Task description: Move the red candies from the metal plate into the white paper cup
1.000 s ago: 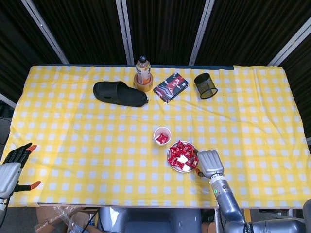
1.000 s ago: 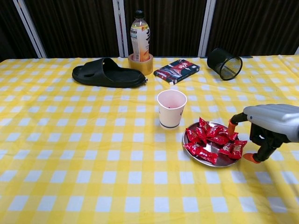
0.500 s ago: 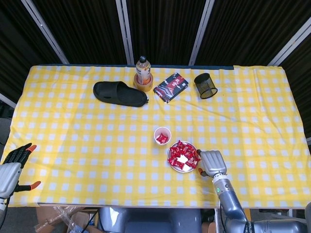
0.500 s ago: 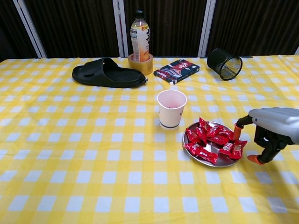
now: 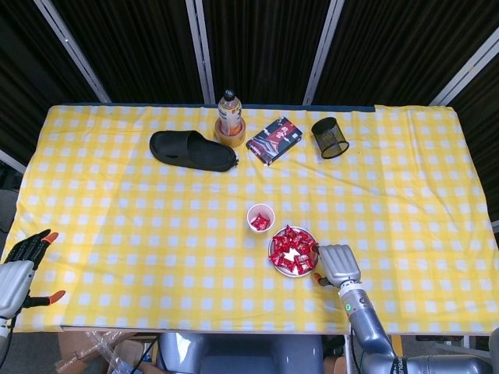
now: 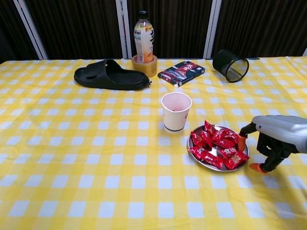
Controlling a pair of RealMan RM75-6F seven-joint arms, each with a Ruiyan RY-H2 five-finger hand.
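Since the frame a second ago, the right hand [image 6: 273,141] has been drawn slightly back and lowered at the near-right edge of the metal plate [image 6: 229,167]; the candy pile at that edge has shifted a little. Nothing else on the table is seen to have moved.

Right hand: fingers apart, orange tips pointing down beside the plate rim, one tip touching or just above the nearest wrapper (contact cannot be settled from either view). No candy is seen held. Left hand [image 5: 19,265]: hanging off the near-left table corner, fingers spread, holding nothing.

Red candies [image 6: 216,143]: most are heaped on the plate, which sits just right of and nearer than the white paper cup [image 6: 176,111]. From the head view a few red pieces are already visible inside the cup [image 5: 260,217].

Step in hand, as judged: a pick is being set up on the right side of the pile; transfer is partly done, the larger share remaining.

Next move calls for: the fingers to be closed on a single wrapper at the plate edge, lifted clear, carried left over the cup mouth and released. Wrappers look slick and overlapped, so a neighbour may be dragged off the rim. The cup is light and upright, and could be tipped if brushed.

Background items: black slipper [image 6: 109,75], bottle [image 6: 144,38], mesh pen holder [image 6: 230,64] lying on its side.
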